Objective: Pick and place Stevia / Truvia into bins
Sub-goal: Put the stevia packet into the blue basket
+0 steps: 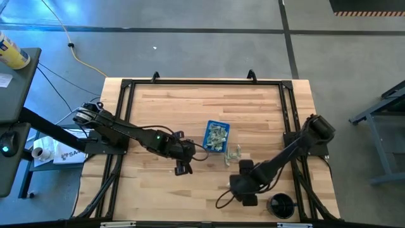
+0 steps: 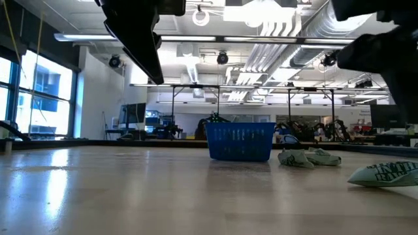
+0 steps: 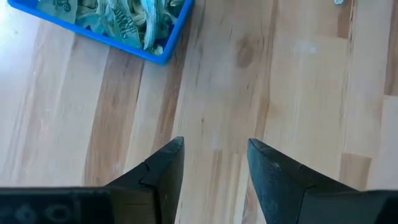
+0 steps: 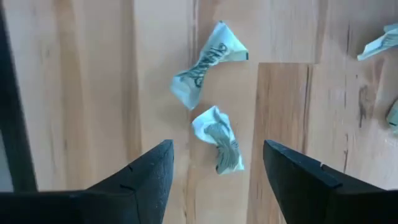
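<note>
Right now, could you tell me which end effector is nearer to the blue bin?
Left. The left end effector hovers open just off the blue bin, whose corner shows in its wrist view. The right end effector hangs open farther away, above loose sachets on the table.

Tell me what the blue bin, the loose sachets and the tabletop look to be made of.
Blue bin: likely moulded plastic; an even saturated blue, with thin ribbed walls in the low view.
Sachets: probably thin printed paper, matte; they are crumpled and twisted with sharp creases.
Table: wood, seemingly butcher-block planks with a smooth light finish; grain lines and joined strips in differing tones show.
</note>
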